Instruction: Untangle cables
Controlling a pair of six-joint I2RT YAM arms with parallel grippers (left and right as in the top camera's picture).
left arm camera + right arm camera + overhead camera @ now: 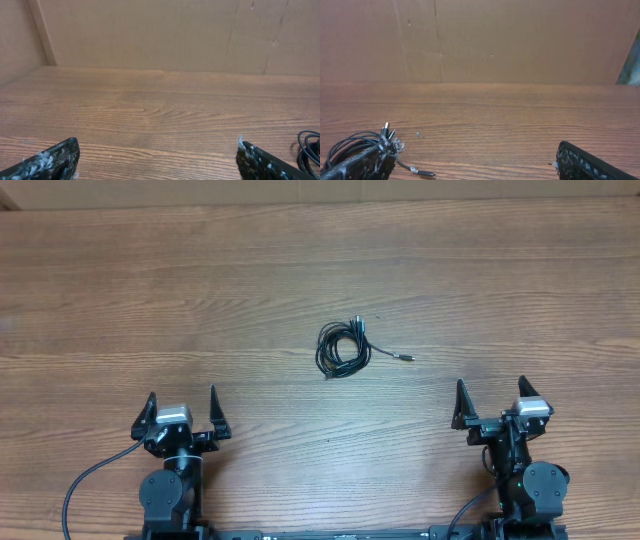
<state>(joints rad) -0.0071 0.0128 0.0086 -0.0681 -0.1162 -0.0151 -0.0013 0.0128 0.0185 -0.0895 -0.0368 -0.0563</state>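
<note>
A wide brown wooden table [300, 270] with a lengthwise grain fills the whole overhead frame. In both wrist views a plain brown panelled wall [150, 35] stands along its far edge and takes up the upper half of each frame.

Two black robot arms sit at the bottom edge of the overhead frame. The left arm is at lower left, and its left gripper [181, 400] points toward the top of the frame with its two pointed fingers spread wide apart and nothing between them. The right arm is at lower right, and the right gripper [490, 388] is likewise wide open and holds nothing. In each wrist view, the scuffed black fingertips [50, 160] sit in the two bottom corners with bare table between them.

The cables [343, 348], thin black cords wound into a small loose coil, lie on the table just right of centre in the overhead frame, well apart from both grippers. A short loose strand runs from the coil toward the right and ends in a small metal-tipped plug [405, 357]. The coil shows at lower left of the right wrist view and at the lower right edge of the left wrist view.
</note>
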